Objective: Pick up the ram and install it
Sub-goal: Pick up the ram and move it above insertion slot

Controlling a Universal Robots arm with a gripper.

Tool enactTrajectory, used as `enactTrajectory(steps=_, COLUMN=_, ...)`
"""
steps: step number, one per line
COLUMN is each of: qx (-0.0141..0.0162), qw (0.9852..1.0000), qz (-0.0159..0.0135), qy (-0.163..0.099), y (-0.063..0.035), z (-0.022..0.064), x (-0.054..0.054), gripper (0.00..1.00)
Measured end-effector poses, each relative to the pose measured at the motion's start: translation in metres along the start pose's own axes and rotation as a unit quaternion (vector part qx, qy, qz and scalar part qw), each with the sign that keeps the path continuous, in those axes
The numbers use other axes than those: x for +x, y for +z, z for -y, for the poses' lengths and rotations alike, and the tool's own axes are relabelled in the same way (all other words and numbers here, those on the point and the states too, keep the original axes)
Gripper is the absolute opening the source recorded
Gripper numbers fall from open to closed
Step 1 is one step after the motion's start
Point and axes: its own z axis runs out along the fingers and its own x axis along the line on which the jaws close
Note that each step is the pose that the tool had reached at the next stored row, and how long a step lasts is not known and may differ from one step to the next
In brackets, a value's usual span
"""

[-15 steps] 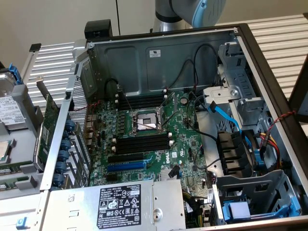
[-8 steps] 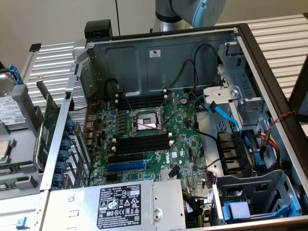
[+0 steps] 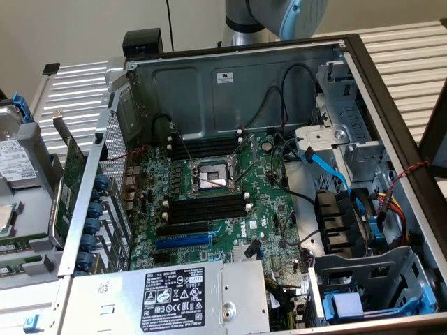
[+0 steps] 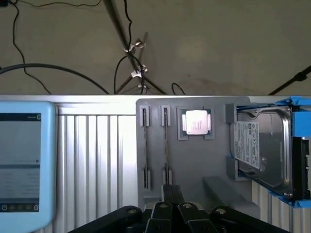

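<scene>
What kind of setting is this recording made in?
Probably a workbench for computer assembly: an open desktop case with its motherboard exposed, a grey tray holding a processor, and a hard drive.

Plain beige wall (image 3: 84, 28) behind, ribbed aluminium tabletop (image 3: 77, 87) out to both sides, dull grey-brown floor (image 4: 243, 29) below, black cables (image 4: 48, 68) snaking across it, dark stand legs (image 4: 116, 24), soft glare on the floor

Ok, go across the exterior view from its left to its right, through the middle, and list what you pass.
Hard drive → green card → CPU socket → blue cable → red and yellow wires.
</scene>
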Motion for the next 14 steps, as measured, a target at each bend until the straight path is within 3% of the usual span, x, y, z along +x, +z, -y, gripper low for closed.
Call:
enactTrajectory(steps=2, qx=0.0001, qw=1.0, qz=0.0, qy=-0.001, y=0.0037, z=-0.0002, x=0.001, gripper=0.11)
enactTrajectory(steps=4, qx=0.0, qw=1.0, qz=0.0, qy=-0.001, y=0.0073, z=-0.0002, x=0.002, gripper=0.24)
enactTrajectory(steps=5, qx=0.0, qw=1.0, qz=0.0, qy=-0.002, y=0.0091, z=-0.0002, x=0.002, gripper=0.24)
enactTrajectory(steps=7, qx=0.0, qw=1.0, qz=0.0, qy=-0.002, y=0.0127, z=-0.0002, x=0.003, gripper=0.36)
enactTrajectory(steps=10, qx=0.0, qw=1.0, qz=0.0, qy=-0.003, y=0.0182, z=-0.0002, x=0.004, gripper=0.42)
enactTrajectory(steps=11, qx=0.0, qw=1.0, qz=0.0, qy=-0.003, y=0.0199, z=-0.0001, x=0.004, gripper=0.48)
enactTrajectory(steps=14, qx=0.0, qw=1.0, qz=0.0, qy=-0.003, y=0.0254, z=0.0, x=0.005, gripper=0.48)
